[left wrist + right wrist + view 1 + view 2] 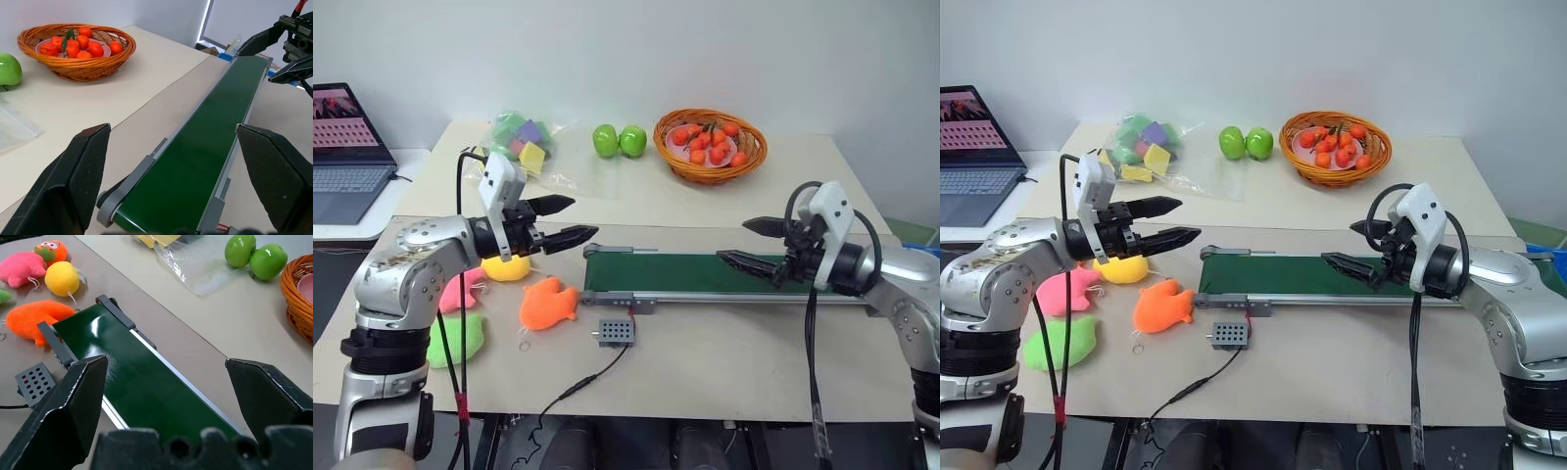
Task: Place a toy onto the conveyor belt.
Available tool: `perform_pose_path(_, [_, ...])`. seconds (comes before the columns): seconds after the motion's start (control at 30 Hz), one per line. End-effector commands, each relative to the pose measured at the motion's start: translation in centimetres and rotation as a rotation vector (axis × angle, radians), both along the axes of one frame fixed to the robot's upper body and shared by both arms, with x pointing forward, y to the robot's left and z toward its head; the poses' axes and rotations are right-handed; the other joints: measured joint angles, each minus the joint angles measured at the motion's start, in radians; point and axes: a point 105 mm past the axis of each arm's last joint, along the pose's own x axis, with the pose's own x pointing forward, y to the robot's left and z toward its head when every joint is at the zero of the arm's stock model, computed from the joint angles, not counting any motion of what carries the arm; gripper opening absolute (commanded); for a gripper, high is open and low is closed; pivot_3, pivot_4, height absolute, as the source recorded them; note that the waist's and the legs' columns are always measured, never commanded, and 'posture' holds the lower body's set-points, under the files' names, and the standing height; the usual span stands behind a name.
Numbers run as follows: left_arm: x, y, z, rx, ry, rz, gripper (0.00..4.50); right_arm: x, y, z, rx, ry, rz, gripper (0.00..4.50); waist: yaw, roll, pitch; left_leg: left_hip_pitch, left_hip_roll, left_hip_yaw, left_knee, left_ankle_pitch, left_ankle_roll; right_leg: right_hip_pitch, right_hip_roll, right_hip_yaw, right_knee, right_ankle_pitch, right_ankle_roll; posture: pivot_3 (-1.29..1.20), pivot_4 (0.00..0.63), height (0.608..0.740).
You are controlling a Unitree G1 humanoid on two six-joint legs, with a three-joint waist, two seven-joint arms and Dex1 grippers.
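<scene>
Lying below left end effector [1173, 221], toy [1060, 342], both end effectors wide open, empty

Silver arms, black cables, white wrist cameras, black 2-fingered tools

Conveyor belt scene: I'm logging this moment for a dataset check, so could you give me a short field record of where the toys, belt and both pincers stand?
belt: long dark green conveyor belt with grey metal frame, nothing on it
target toy: lime-green flat plush toy, on the table near the robot's left arm, untouched
other toys: orange fish-shaped plush, yellow oval plush, pink plush, all off the belt
left pincer: open, empty, raised near the belt's end
right pincer: open, empty, over the belt
task state: not yet started
</scene>
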Motion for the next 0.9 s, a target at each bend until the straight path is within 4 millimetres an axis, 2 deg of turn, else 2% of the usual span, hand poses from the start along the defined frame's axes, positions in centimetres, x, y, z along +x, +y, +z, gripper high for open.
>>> perform_pose_path(0.03, [-0.1, 0.6, 1.2, -0.001, -0.059, 0.003, 4.37, 0.1, 0.2, 1.9, 0.004, -0.085, 0.01, 4.5, 0.0, 0.0, 0.0, 0.0, 0.0, 0.0, 0.0, 0.0, 0.0, 0.0, 0.0, 0.0, 0.0, 0.0, 0.0, 0.0, 0.15, 0.738])
perform_pose_path(0.13, [0.4, 1.0, 2.0, -0.018, -0.081, 0.025, 4.37, 0.4, 0.4, 2.1, 0.002, -0.09, 0.019, 4.5, -0.001, 0.0, 0.0, 0.0, 0.0, 0.0, 0.0, 0.0, 0.0, 0.0, 0.0, 0.0, 0.0, 0.0, 0.0, 0.0, 0.15, 0.738])
perform_pose_path(0.4, [0.6, 2.7, 2.7, -0.026, -0.1, 0.084, 4.37, 0.6, 1.3, 2.6, 0.006, -0.1, 0.068, 4.5, -0.002, 0.0, 0.0, 0.0, 0.0, 0.0, 0.0, 0.0, 0.0, 0.0, 0.0, 0.0, 0.0, 0.0, 0.0, 0.0, 0.15, 0.738])
perform_pose_path(0.57, [-0.5, 4.4, 2.7, -0.058, -0.058, 0.099, 4.37, 0.8, 2.6, 2.9, 0.067, -0.049, 0.157, 4.5, -0.012, 0.0, 0.0, 0.0, 0.0, 0.0, 0.0, 0.0, 0.0, 0.0, 0.0, 0.0, 0.0, 0.0, 0.0, 0.0, 0.15, 0.738])
perform_pose_path(0.6, [-1.2, 5.0, 2.4, -0.064, -0.039, 0.092, 4.37, 0.8, 3.2, 2.8, 0.067, -0.037, 0.198, 4.5, -0.012, 0.0, 0.0, 0.0, 0.0, 0.0, 0.0, 0.0, 0.0, 0.0, 0.0, 0.0, 0.0, 0.0, 0.0, 0.0, 0.15, 0.738])
perform_pose_path(0.7, [-2.9, 8.5, 0.6, -0.022, 0.032, 0.211, 4.37, 0.6, 5.5, 2.6, 0.055, -0.005, 0.348, 4.5, -0.034, 0.0, 0.0, 0.0, 0.0, 0.0, -0.001, 0.0, 0.0, -0.001, 0.0, 0.0, 0.0, 0.0, 0.0, 0.0, 0.15, 0.738])
perform_pose_path(0.9, [-4.4, 13.2, -0.4, -0.03, 0.051, 0.463, 4.37, -1.0, 8.1, 2.0, 0.027, 0.108, 0.614, 4.5, -0.029, 0.0, 0.001, 0.001, 0.001, -0.002, -0.002, 0.0, 0.0, -0.001, 0.001, -0.001, 0.001, -0.001, -0.001, 0.0, 0.15, 0.738])
